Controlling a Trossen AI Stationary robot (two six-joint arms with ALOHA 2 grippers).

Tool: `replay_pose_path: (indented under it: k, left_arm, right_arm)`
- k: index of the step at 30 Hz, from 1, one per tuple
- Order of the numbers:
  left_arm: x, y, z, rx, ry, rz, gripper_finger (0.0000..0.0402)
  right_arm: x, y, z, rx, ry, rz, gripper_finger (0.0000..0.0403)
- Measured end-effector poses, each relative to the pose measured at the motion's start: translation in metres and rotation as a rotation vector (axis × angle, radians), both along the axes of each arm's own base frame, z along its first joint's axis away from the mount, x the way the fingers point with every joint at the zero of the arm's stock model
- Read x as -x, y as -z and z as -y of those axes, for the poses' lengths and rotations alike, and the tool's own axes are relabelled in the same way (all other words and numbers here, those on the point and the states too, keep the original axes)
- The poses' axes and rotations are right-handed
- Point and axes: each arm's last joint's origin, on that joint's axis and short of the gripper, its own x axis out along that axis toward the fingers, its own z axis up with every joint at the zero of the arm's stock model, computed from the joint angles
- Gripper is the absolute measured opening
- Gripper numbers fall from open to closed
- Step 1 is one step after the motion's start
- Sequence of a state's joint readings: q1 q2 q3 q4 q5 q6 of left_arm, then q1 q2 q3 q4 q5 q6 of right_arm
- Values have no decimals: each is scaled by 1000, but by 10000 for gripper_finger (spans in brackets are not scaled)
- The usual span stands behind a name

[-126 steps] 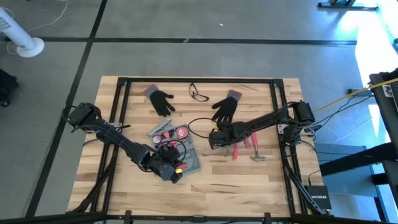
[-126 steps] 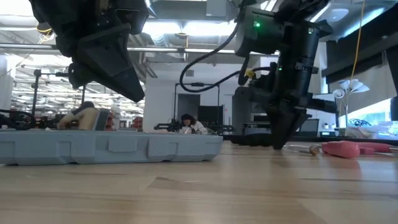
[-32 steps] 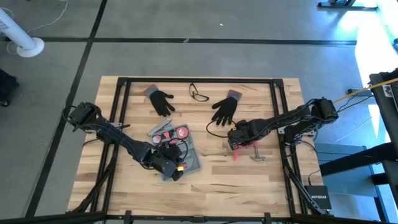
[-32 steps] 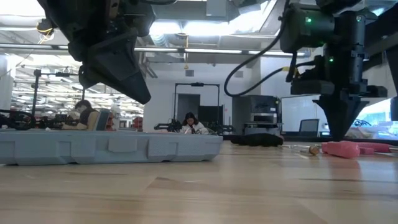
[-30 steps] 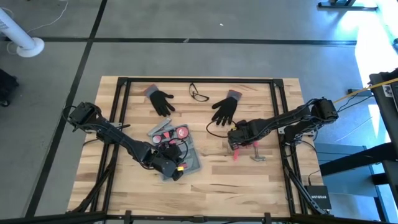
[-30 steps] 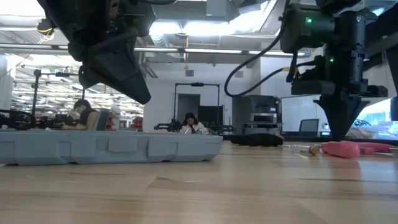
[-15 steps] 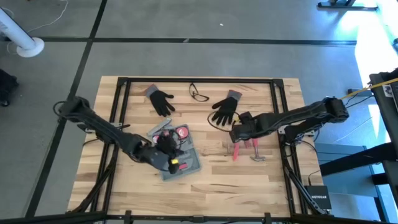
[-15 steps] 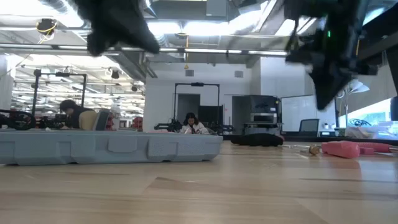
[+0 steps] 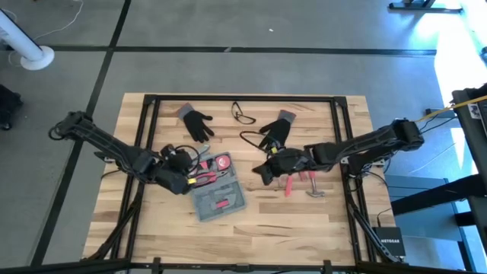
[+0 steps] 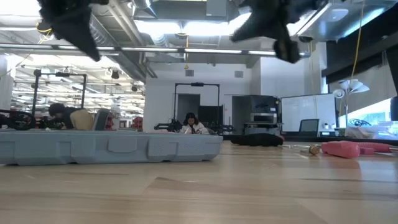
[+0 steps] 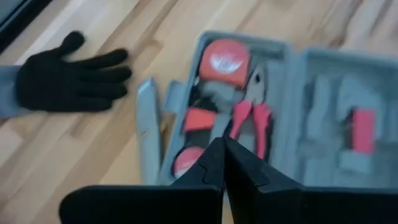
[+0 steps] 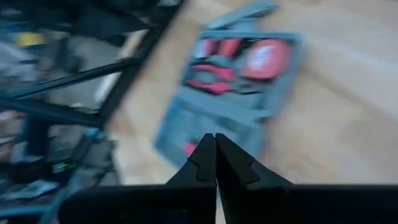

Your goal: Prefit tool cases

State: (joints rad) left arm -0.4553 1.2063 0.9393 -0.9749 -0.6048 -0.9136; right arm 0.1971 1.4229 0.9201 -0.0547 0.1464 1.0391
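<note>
The blue-grey tool case [image 9: 217, 190] lies open and flat on the table, with a red tape measure [image 11: 221, 61] and red-handled pliers [image 11: 249, 121] in its far half. In the low view the case [image 10: 106, 149] is a low grey box. My left gripper [image 9: 185, 180] hovers shut just left of the case, above the table [image 10: 68, 22]. My right gripper [image 9: 260, 174] hovers shut to the right of the case, high up [image 10: 273, 25]. In each wrist view the fingertips meet: left [image 11: 222, 146], right [image 12: 215, 140].
Red-handled tools [image 9: 298, 181] and a hammer [image 9: 316, 192] lie right of my right gripper. Two black gloves [image 9: 198, 123] [image 9: 275, 131] and glasses [image 9: 243, 114] sit toward the far edge. A slim grey bar [image 11: 146, 134] lies beside the case. Bare wood stretches along the near edge.
My left gripper has risen and pulled back from over the case's near half toward the table's left. My right gripper has lifted away from the red-handled tools and swung left toward the case. The case has stayed where it was.
</note>
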Motion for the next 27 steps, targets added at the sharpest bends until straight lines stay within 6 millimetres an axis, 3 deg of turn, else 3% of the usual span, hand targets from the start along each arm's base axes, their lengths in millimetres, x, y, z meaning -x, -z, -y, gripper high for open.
replay_pose_path:
  k: [6, 13, 20, 27]
  left_arm:
    - [-2, 4, 2, 20, 11, -33, 0]
    - [4, 22, 2, 68, -56, -55, 0]
    - [5, 53, 6, 181, -91, 11, 0]
    - [6, 67, 3, 207, -115, 32, 0]
  right_arm:
    - [-31, 18, -21, -35, -96, 57, 0]
    - [-57, 16, -37, 23, -206, 59, 0]
    - [-63, 7, -37, 79, -210, 67, 0]
    - [-60, 11, -37, 87, -213, -4, 1]
